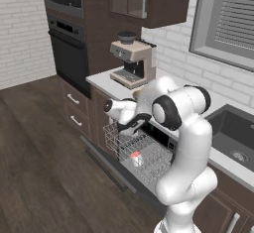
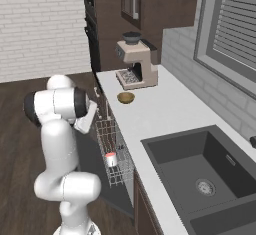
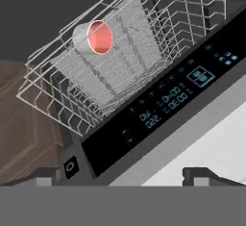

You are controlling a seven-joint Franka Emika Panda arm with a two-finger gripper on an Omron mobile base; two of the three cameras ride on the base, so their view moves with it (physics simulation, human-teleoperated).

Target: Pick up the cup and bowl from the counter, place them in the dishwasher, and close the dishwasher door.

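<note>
One of our two items is stowed: the cup [image 3: 94,38] sits in the wire rack [image 3: 120,71] of the dishwasher [image 3: 158,107], whose door [image 1: 106,160] is down. We have the end effector [image 1: 130,126] released and empty above the rack, while the bowl [image 2: 126,97] waits on the table [image 2: 165,114] near the coffee machine [image 2: 136,64]. We should lift clear of the wires, approach the bowl from above and pinch its rim squarely.
</note>
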